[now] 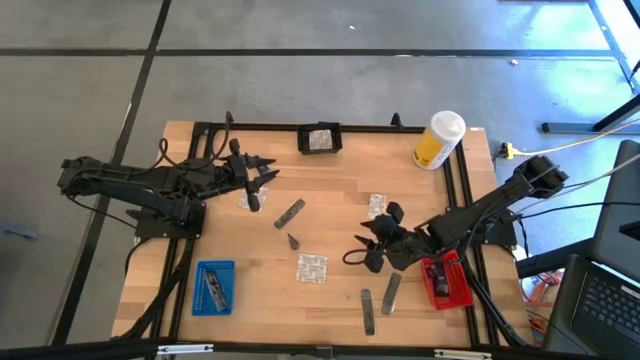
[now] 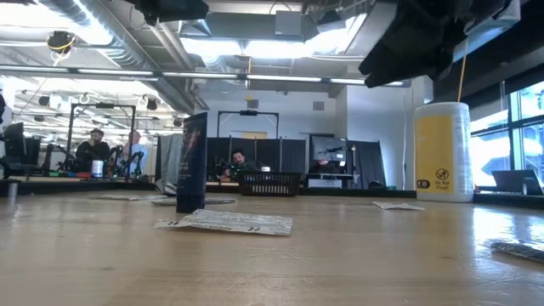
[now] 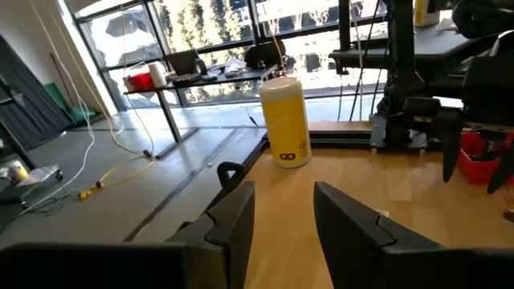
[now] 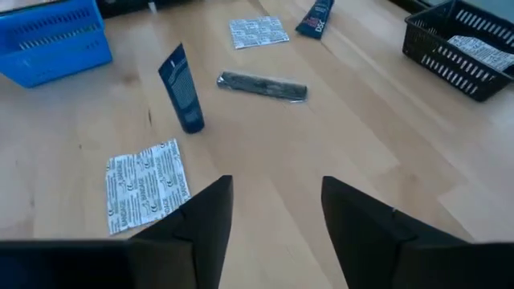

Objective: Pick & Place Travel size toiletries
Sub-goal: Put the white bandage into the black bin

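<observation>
Small toiletries lie scattered on the wooden table. A dark blue tube (image 4: 181,88) stands upright on its cap (image 1: 293,241). A foil sachet (image 4: 147,185) lies flat beside it (image 1: 311,268), and a grey stick (image 4: 263,86) lies farther off (image 1: 289,213). Another tube (image 1: 253,200) and a sachet lie under my left gripper (image 1: 265,172), which hovers open (image 3: 283,197) above the table's left half. My right gripper (image 1: 352,250) is open (image 4: 275,189) and hangs just right of the flat sachet. Two more grey sticks (image 1: 367,310) lie near the table's near edge.
A tall yellow container (image 1: 438,140) stands at the far right corner. A black basket (image 1: 320,138) holding a sachet sits at the far edge. A blue tray (image 1: 213,287) lies near left and a red tray (image 1: 445,280) near right. Another sachet (image 1: 376,206) lies mid-table.
</observation>
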Controlling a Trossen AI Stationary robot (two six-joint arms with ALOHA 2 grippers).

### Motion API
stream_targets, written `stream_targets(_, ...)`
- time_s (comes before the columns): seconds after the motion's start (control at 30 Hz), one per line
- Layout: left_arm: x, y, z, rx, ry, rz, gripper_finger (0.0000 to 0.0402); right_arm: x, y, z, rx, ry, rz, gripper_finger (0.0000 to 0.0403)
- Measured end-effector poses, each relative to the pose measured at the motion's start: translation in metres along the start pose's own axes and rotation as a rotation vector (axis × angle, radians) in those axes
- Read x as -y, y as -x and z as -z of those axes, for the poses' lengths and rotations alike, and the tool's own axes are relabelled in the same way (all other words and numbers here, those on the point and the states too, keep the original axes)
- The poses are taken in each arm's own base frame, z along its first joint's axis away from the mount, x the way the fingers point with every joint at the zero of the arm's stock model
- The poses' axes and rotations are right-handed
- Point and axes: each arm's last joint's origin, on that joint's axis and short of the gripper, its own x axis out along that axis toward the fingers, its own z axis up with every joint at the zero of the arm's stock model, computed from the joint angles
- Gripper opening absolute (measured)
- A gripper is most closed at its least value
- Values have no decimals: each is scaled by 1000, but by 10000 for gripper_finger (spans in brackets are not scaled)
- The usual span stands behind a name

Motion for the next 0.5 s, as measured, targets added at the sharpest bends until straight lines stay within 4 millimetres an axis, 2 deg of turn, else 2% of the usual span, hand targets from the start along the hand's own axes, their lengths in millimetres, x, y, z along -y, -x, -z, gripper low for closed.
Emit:
stream_targets(0.37, 0, 0, -1, 14, 12, 3, 125, 0, -1, 2, -11, 122, 9, 165)
stream_targets(0.5, 1, 0, -2, 19, 142, 31, 123, 1, -2, 1, -19, 84, 1, 152)
